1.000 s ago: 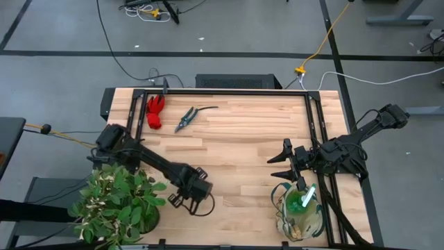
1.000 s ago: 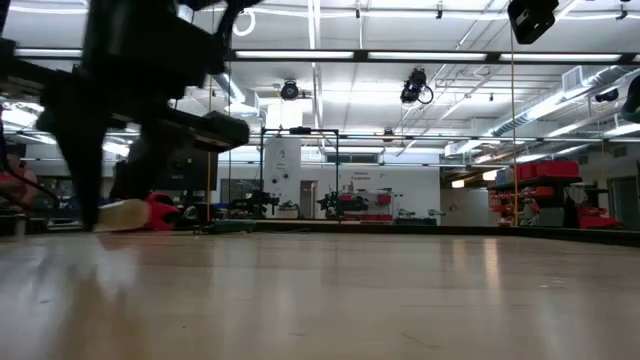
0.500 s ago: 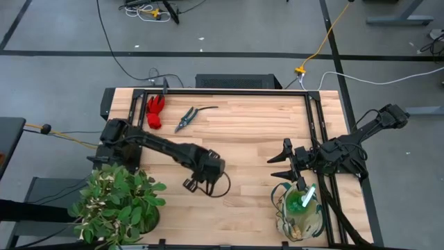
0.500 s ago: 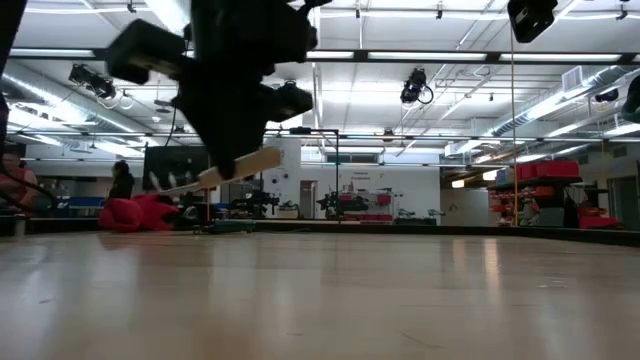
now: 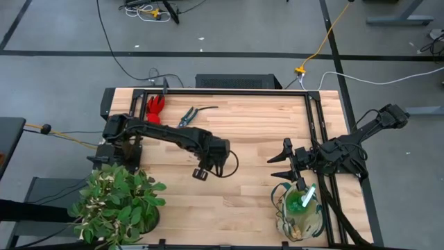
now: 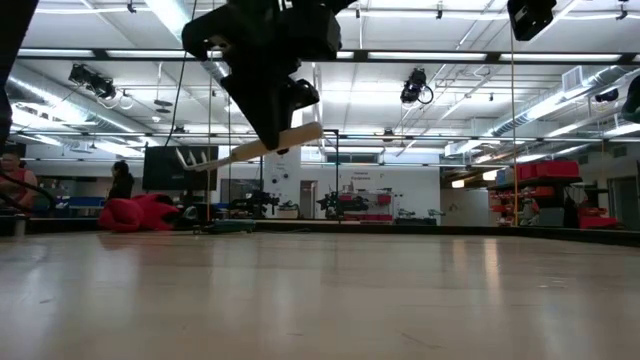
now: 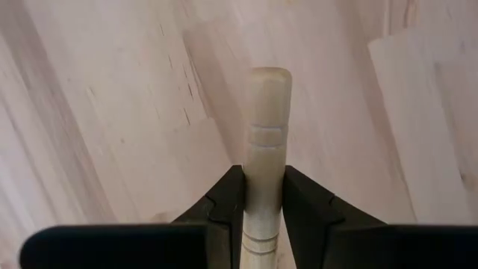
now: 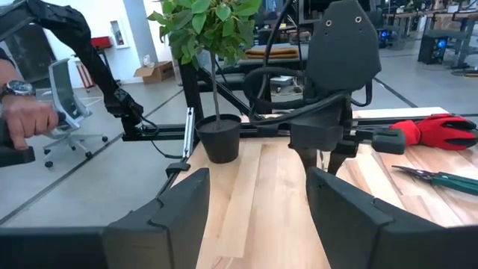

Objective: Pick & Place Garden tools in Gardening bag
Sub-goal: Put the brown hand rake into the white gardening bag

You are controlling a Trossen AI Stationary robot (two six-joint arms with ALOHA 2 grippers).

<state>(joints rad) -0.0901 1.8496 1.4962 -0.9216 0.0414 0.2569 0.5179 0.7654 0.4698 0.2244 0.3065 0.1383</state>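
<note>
Lab hall w/ ceiling lights behind; wood table (image 5: 243,125) in front. Step in hand, I'd say: carrying a tool to the bag (image 5: 300,212), which sits at the table's front right corner w/ a green-and-white item (image 5: 303,200) inside. Wooden-handled tool (image 7: 263,149) is clamped in left gripper (image 5: 206,165), mid-table, up off the surface, tilted. Next needs a swing over to the bag, then release. Right gripper (image 5: 286,161) waits just behind the bag, fingers apart, empty. Gloves (image 5: 155,111) & shears (image 5: 189,116) at far left, well apart from the bag.
</note>
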